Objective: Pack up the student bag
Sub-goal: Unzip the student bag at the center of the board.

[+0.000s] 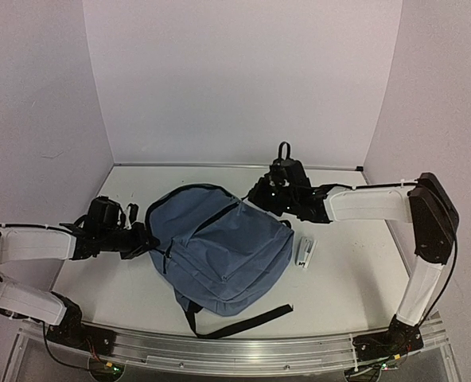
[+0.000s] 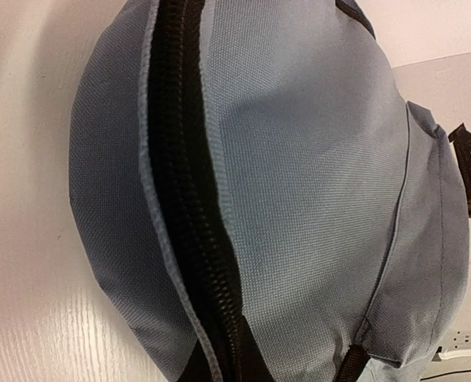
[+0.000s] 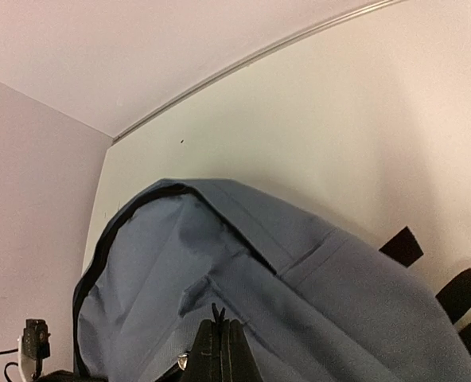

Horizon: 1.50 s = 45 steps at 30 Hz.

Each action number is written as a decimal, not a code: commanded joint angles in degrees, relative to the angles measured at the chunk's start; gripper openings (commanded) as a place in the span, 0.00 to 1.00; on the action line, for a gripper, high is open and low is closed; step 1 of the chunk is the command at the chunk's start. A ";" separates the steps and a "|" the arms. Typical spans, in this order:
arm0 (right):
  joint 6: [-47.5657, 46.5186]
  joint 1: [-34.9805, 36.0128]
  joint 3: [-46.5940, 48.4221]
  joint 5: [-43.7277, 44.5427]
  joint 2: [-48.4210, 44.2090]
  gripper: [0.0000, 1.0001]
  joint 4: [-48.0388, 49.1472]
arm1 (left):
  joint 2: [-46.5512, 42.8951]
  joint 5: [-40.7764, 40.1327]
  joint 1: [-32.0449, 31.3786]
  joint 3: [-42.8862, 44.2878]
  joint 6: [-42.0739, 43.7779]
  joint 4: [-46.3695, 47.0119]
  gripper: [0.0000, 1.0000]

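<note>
The student bag (image 1: 219,253), a big slate-blue backpack, lies flat mid-table with a black strap (image 1: 243,321) trailing toward the near edge. My left gripper (image 1: 145,239) meets the bag's left edge. In the left wrist view the bag (image 2: 315,183) and its black zip (image 2: 188,207) fill the frame, and my dark fingertips show at the bottom centre. My right gripper (image 1: 254,196) sits at the bag's far right corner. In the right wrist view it (image 3: 219,318) is shut, with a small black zip pull pinched between the tips over the blue fabric (image 3: 299,270).
A small white stapler-like object (image 1: 305,251) lies on the table just right of the bag. White walls close the table on the left, back and right. A metal rail (image 1: 235,350) runs along the near edge.
</note>
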 commanded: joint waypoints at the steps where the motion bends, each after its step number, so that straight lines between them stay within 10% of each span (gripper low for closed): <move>1: -4.04 -3.85 4.80 2.86 0.99 0.00 -1.00 | -2.28 0.39 1.04 -1.36 1.63 -8.21 0.01; 6: -7.65 -3.83 6.26 -2.62 -2.90 0.26 -6.72 | -6.40 -1.65 1.04 4.94 4.65 -16.31 0.63; 11: -7.81 -3.84 -0.06 -1.55 -12.56 0.60 -14.24 | -8.68 -4.38 0.82 14.40 10.79 -23.61 0.84; 19: -1.76 -3.77 -14.71 -2.24 -24.54 0.76 -20.71 | 0.74 0.85 -4.20 27.58 19.07 -24.06 0.88; 37: 5.76 -3.24 -29.95 -15.39 -25.08 0.54 -9.36 | 27.01 -5.64 -16.28 50.10 29.42 -32.40 0.92; 41: 5.68 -3.24 -29.78 -15.68 -22.29 0.46 -5.55 | 28.87 -6.93 -16.71 51.58 29.68 -34.04 0.73; 45: 5.39 -3.23 -29.26 -15.87 -19.55 0.35 -3.22 | 29.19 -9.38 -16.89 51.71 29.49 -34.80 0.34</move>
